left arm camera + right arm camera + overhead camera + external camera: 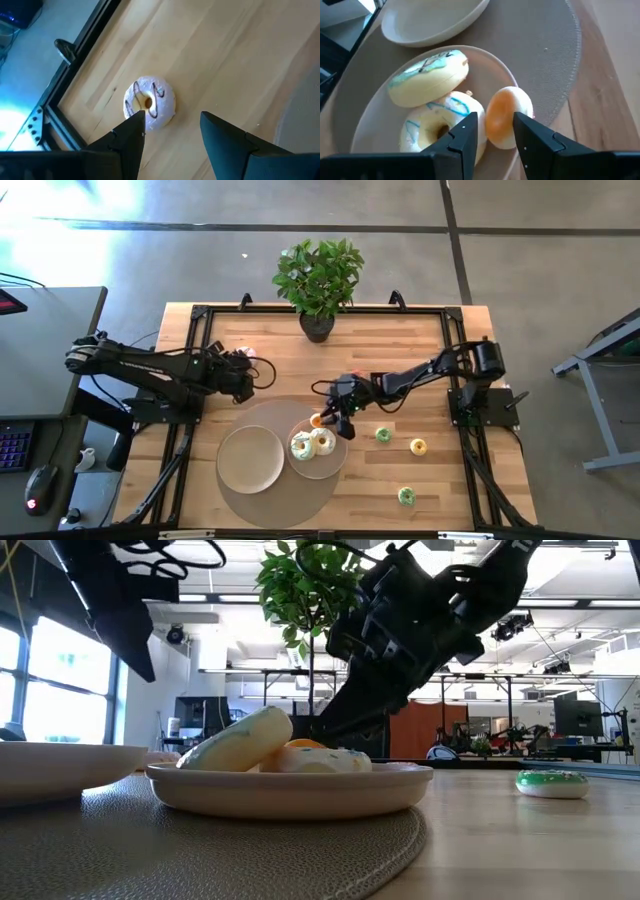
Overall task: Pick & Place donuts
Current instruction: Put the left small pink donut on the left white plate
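Observation:
My right gripper (495,132) (342,416) hangs open over the far rim of the beige plate (338,465). An orange mini donut (507,117) (316,420) stands on edge between its fingertips, its lower edge on the plate. Two large donuts lie on the same plate: a white-green one (427,77) leans on a cream one (445,122). My left gripper (172,130) (244,376) is open above a pink chocolate-drizzled donut (149,102) that lies flat on the wood. Four small things lie on the table: green (383,434), yellow (418,446), green (406,496), and a red-pink one partly hidden behind my right gripper. My right gripper has the orange mini donut between its fingertips, coming from above. A gap shows between one finger (467,127) and the donut's side (490,120). Whether the other finger (527,130) touches it, I cannot tell.
An empty second plate (250,458) sits beside the filled one on a round grey mat (285,505). A potted plant (318,280) stands at the far edge. A black frame (200,315) runs around the tabletop. Bare wood lies to the right of the mat.

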`<move>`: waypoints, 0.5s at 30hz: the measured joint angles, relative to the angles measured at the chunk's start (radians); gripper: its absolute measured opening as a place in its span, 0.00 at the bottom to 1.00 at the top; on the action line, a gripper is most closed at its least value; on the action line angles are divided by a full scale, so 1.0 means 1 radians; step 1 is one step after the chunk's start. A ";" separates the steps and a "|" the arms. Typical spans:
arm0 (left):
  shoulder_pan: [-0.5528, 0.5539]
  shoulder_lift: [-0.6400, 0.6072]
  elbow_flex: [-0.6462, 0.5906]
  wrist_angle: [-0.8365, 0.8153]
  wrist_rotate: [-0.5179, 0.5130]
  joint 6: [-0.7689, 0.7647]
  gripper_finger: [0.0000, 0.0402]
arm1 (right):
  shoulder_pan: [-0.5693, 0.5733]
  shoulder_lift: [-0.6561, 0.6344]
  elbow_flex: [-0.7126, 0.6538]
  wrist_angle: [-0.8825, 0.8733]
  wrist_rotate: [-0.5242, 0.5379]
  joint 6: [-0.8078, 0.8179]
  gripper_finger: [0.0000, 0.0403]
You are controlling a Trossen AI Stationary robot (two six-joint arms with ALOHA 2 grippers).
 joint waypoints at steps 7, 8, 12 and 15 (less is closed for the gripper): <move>0.000 0.000 0.000 0.004 0.003 0.009 0.46 | 0.006 0.001 0.000 0.002 0.094 -0.008 0.28; 0.000 0.000 0.000 0.004 0.004 0.013 0.46 | 0.006 0.000 0.000 0.009 0.094 -0.020 0.27; 0.000 0.000 0.000 0.005 0.004 0.020 0.46 | 0.005 -0.002 0.000 0.044 0.093 -0.026 0.26; 0.000 0.000 0.000 0.005 0.004 0.026 0.46 | 0.005 -0.003 0.000 0.003 0.102 -0.027 0.26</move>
